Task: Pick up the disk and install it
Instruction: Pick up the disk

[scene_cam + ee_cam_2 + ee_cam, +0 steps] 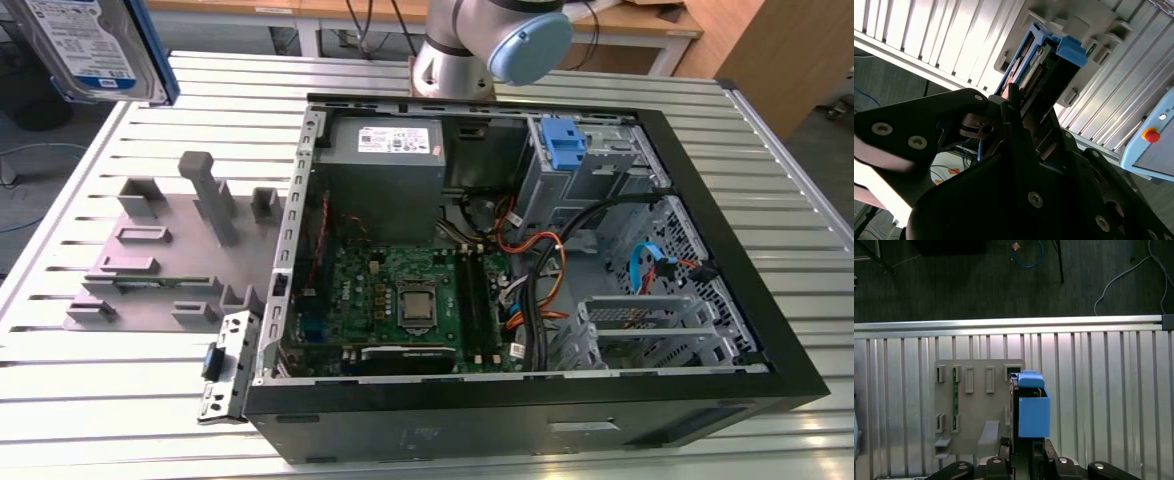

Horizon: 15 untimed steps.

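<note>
**A:** How will the disk (107,45) handle?

**B:** Stiff and fairly heavy, I'd judge: a metal body in a blue plastic frame. The flat faces look smooth, so it may slip, and it likely dislikes knocks. It is best held across the flat sides, clear of the connector end.

**A:** And the gripper (1023,450)?

**B:** It is closed on the disk, which stands on edge between the fingers in both wrist views, with its blue end pointing away from the hand.

**A:** Where is it?

**B:** Up in the air over the edge of the grey holder (979,405) on the slatted table (801,130). It is to the exterior view's left of the open computer case (747,330), well apart from it
</note>
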Motion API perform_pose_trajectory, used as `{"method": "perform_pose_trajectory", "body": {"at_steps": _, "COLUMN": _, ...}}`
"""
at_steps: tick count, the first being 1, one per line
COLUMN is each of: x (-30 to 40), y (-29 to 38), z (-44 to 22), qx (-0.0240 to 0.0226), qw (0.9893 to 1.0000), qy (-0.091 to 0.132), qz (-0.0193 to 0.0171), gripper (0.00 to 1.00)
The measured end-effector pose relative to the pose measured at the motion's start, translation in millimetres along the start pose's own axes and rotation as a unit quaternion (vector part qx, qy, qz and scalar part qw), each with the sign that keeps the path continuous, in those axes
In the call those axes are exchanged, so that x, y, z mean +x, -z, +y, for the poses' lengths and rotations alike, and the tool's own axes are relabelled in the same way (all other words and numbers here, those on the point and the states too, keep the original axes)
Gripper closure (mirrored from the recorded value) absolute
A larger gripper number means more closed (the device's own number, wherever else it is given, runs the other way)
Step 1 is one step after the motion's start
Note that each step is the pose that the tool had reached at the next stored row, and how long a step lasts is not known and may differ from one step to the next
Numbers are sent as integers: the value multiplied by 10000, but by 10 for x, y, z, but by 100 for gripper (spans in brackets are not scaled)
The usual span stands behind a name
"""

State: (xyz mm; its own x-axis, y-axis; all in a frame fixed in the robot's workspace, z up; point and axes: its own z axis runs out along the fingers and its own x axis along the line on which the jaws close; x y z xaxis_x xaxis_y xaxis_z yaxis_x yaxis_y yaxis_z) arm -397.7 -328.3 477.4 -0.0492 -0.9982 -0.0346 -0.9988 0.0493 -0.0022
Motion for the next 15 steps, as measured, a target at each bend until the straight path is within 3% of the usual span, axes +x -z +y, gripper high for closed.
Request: {"method": "perform_pose_trajectory", "body": {"at_steps": 15, "x": -3, "y": 76, "z": 0, "qx": 0, "qw": 10000, "qy": 0, "qz": 0, "gripper": 65}}
